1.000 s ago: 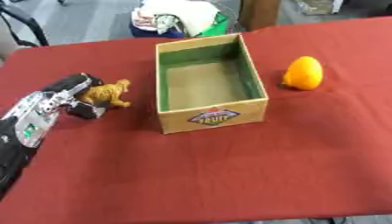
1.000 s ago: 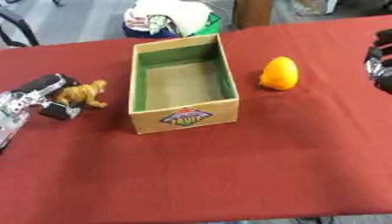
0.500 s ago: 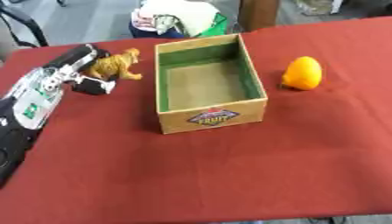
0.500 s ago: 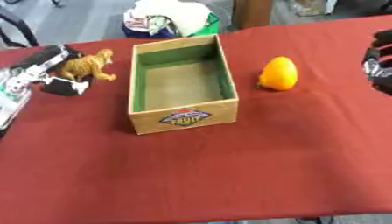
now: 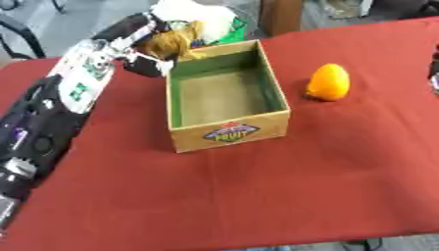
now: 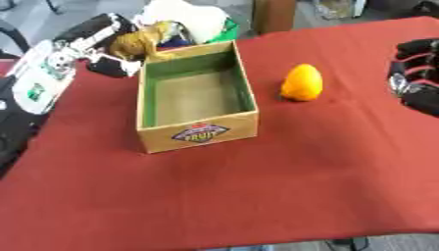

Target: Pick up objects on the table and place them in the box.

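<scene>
Cardboard box point(image 5: 225, 100), open-topped with green inner walls, is sitting near the middle of the red tabletop point(image 5: 257, 196), its short front wall facing the near edge. That wall is carrying an oval label point(image 6: 199, 133) in blue, red and yellow; the lettering on it reads FRUIT. The inside of the box is showing only its bare brown floor.

To the right of the box, apart from it, an orange egg-shaped object point(image 6: 302, 83) is lying on its side on the cloth, toward the right edge.

At the right edge of the tabletop, the right hand point(image 6: 416, 73) is hovering with its black fingers curled, gripping nothing.

Farther back, the left arm is reaching in along the left edge, and the left hand point(image 5: 141, 46) is hanging just beside the box's far left corner with its fingers closed round a small tan animal figure point(image 5: 176, 41). The figure is being held above the far rim of the box, at its left end.
</scene>
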